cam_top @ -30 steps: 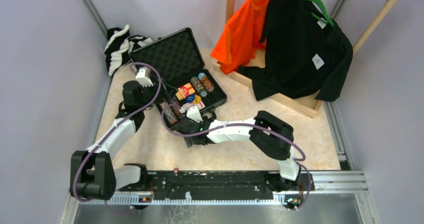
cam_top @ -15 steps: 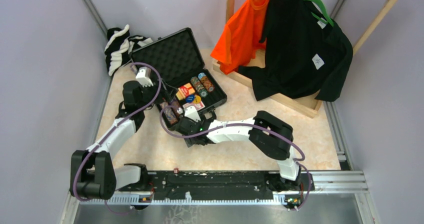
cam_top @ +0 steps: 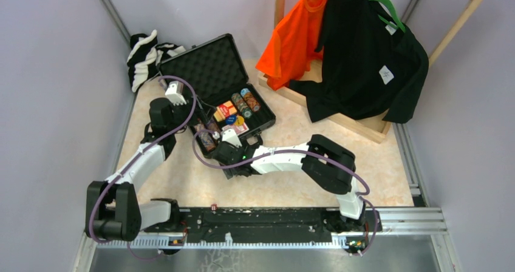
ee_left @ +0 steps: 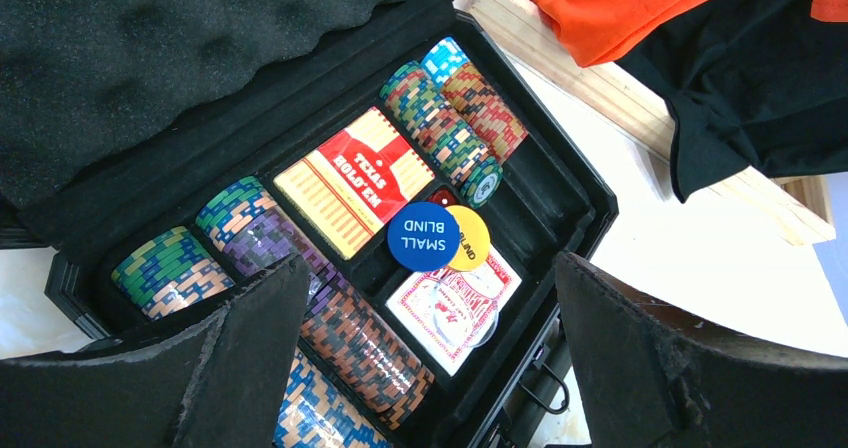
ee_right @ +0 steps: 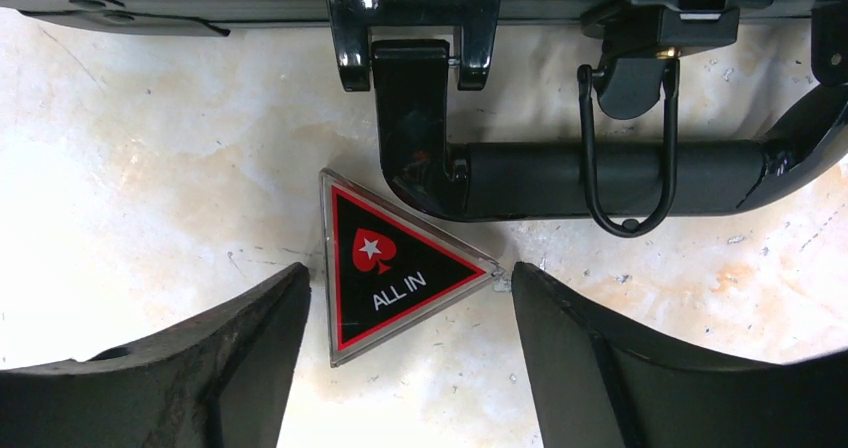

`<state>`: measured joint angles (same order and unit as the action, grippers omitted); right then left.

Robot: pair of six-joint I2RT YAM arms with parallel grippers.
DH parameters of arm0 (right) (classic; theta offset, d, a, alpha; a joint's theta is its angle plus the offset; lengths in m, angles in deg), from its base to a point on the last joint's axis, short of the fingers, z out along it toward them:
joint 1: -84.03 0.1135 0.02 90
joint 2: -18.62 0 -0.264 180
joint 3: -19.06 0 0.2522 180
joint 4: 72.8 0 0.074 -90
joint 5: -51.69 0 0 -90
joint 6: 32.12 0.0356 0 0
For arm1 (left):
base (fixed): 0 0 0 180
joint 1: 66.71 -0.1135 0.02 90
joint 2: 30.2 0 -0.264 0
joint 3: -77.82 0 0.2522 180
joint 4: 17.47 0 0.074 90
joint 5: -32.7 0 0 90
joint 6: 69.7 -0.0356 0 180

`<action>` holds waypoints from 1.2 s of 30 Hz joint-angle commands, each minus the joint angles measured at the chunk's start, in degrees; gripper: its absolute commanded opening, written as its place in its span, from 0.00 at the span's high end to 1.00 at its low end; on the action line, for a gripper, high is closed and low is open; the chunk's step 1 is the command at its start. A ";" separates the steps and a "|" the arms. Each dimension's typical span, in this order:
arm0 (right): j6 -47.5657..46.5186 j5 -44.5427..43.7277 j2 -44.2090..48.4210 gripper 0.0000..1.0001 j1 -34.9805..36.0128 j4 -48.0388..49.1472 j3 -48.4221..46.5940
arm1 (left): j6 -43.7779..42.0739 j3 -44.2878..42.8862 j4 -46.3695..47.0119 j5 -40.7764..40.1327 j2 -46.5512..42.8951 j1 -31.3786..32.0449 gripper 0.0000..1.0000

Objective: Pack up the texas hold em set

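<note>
Top external: case [cam_top: 209, 71] lies open on the tabletop [cam_top: 182, 181], lid tipped back. Left tool [cam_top: 189, 118] hangs over it. Right tool [cam_top: 226, 160] points down at the tabletop just in front of the case's near edge. Striped cloth [cam_top: 144, 56] is in the far-left corner. Orange shirt [cam_top: 297, 35] and black shirt [cam_top: 364, 59] hang on the rack at right, apart from the case.

Left wrist: left tool is spread wide, nothing between its fingers. Below it, chips [ee_left: 440, 118] stand on edge in rows at both ends of the tray. Red deck [ee_left: 345, 183] sits in the middle slot (box reads TEXAS HOLD'EM). Blue disc [ee_left: 423, 235] marked SMALL BLIND overlaps a yellow disc [ee_left: 472, 236]; both lie partly on a second deck [ee_left: 455, 303].

Right wrist: right tool is spread, one finger on each side of the triangle [ee_right: 385, 268], not pinching it. The triangle (ALL IN) lies flat on the tabletop, outside the case, just beside the handle [ee_right: 600, 178]. Its right corner is near the right finger; can't tell whether they touch.
</note>
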<state>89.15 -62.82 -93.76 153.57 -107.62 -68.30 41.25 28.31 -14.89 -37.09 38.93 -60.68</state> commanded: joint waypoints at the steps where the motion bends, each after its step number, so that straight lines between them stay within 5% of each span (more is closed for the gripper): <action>1: -2.52 -0.57 -1.79 0.24 0.09 0.84 -0.72 | -0.70 -0.90 1.59 1.10 0.30 0.13 0.03; 8: -4.84 2.13 -1.24 0.22 -0.92 4.11 1.66 | -0.66 -1.00 1.59 1.17 0.19 0.14 0.03; 15: -3.79 3.13 -0.92 0.37 -1.07 2.67 0.98 | -0.82 -0.94 1.42 0.97 0.09 0.15 0.03; 20: -2.45 1.22 -0.83 0.33 -1.07 0.96 0.89 | -0.75 -1.00 1.42 1.08 0.09 0.13 0.03; 26: -2.03 1.92 0.22 0.52 -1.08 0.93 0.75 | -0.78 -0.90 1.33 1.07 -0.20 0.14 0.03; 36: -2.58 0.74 3.38 0.53 -0.98 -1.10 -1.72 | -0.80 -0.90 1.15 0.99 -0.31 0.09 0.03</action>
<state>86.92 -60.85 -93.72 152.85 -105.53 -67.91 41.25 28.31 -14.87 -36.68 38.99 -60.68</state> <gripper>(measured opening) 0.597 0.974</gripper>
